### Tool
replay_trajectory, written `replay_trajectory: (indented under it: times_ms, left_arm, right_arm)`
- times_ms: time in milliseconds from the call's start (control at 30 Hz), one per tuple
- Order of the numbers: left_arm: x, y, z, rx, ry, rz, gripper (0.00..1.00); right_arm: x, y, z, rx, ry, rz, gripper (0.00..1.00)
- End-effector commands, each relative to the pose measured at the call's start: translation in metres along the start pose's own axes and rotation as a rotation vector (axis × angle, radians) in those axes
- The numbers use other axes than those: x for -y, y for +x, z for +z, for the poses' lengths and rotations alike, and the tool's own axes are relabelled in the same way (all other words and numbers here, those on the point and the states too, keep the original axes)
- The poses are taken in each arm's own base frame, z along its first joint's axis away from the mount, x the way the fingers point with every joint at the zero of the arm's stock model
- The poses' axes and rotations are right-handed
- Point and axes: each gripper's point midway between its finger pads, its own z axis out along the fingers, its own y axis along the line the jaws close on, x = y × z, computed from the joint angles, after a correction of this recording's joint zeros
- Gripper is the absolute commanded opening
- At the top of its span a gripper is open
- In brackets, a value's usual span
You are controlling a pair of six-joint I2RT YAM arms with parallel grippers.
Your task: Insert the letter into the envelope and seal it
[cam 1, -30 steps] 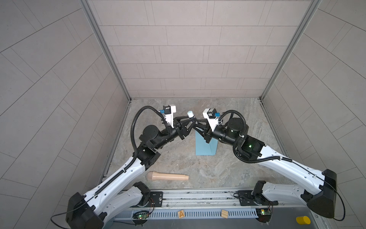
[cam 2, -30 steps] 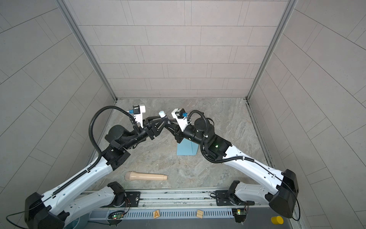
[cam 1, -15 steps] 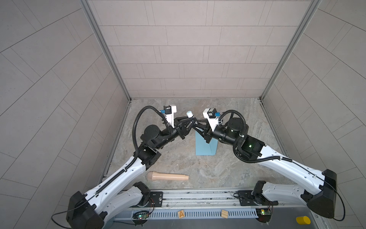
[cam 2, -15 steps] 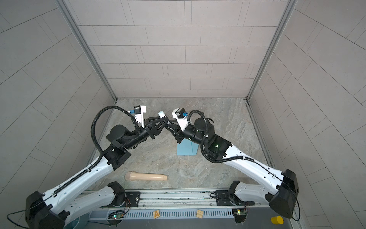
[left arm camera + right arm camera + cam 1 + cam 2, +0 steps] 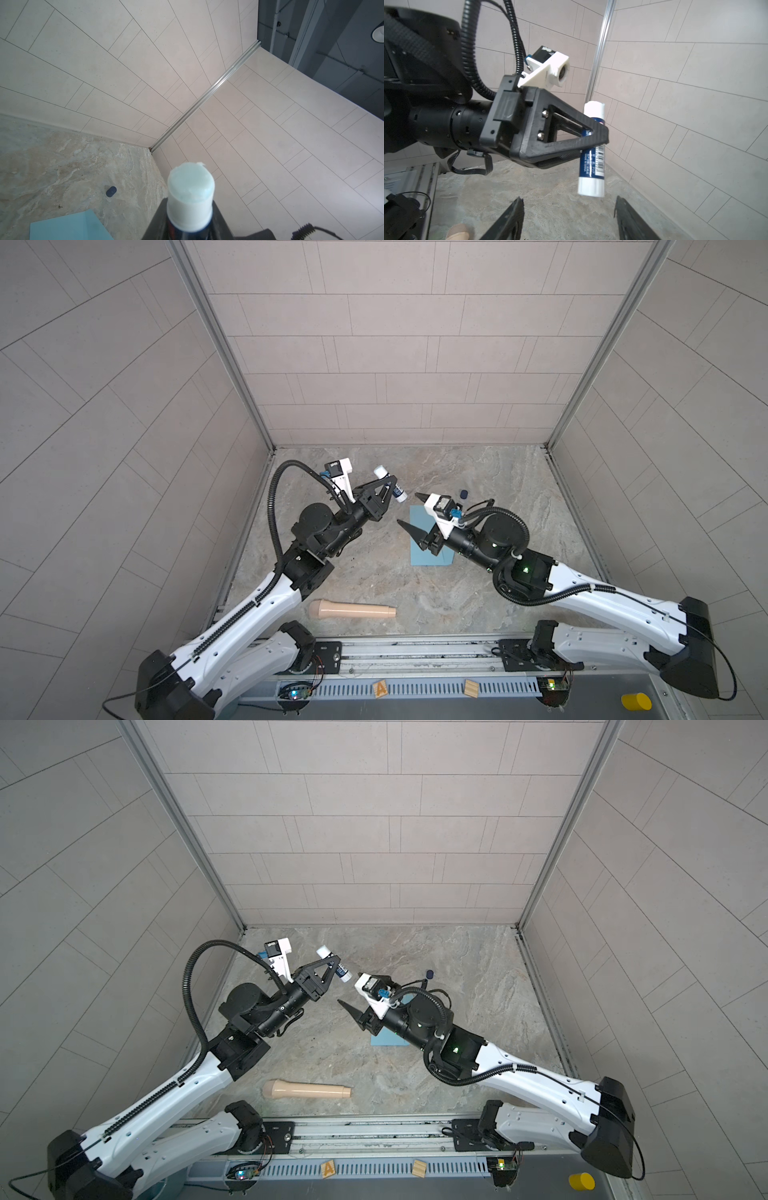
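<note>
My left pincer (image 5: 390, 484) is clamped on the glue stick (image 5: 591, 162), its pale glue end pointing up, so I'd roll the wrist over before touching paper. My right pincer (image 5: 409, 509) stands apart above the envelope (image 5: 420, 558), flat on the table (image 5: 374, 564); I'd pin it there. The letter I cannot see

Glue stick (image 5: 590, 170) pinched in left jaws, right jaws apart
</note>
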Motion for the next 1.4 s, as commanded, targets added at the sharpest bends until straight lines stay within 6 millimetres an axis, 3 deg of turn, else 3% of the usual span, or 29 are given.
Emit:
replay_trajectory:
  times_ms: [0,200,600,1067,1367]
  left_arm:
    - [0.015,-0.018,-0.002,0.056,0.031,-0.07,0.0]
    - [0.015,-0.017,-0.003,0.052,0.033,-0.08,0.0]
    - [0.015,-0.016,-0.006,0.048,0.038,-0.081,0.0]
    - [0.015,-0.014,-0.007,0.045,0.041,-0.085,0.0]
    - [0.015,-0.013,-0.006,0.04,0.048,-0.098,0.0]
  right_arm:
    - [0.021,-0.013,0.005,0.059,0.178,-0.117,0.66]
    - [0.034,-0.011,0.011,0.066,0.296,-0.111,0.57]
    - [0.033,-0.008,0.02,0.044,0.299,-0.085,0.42]
    - [0.03,-0.008,0.027,0.028,0.28,-0.066,0.38]
    - [0.028,-0.007,0.03,0.022,0.271,-0.052,0.28]
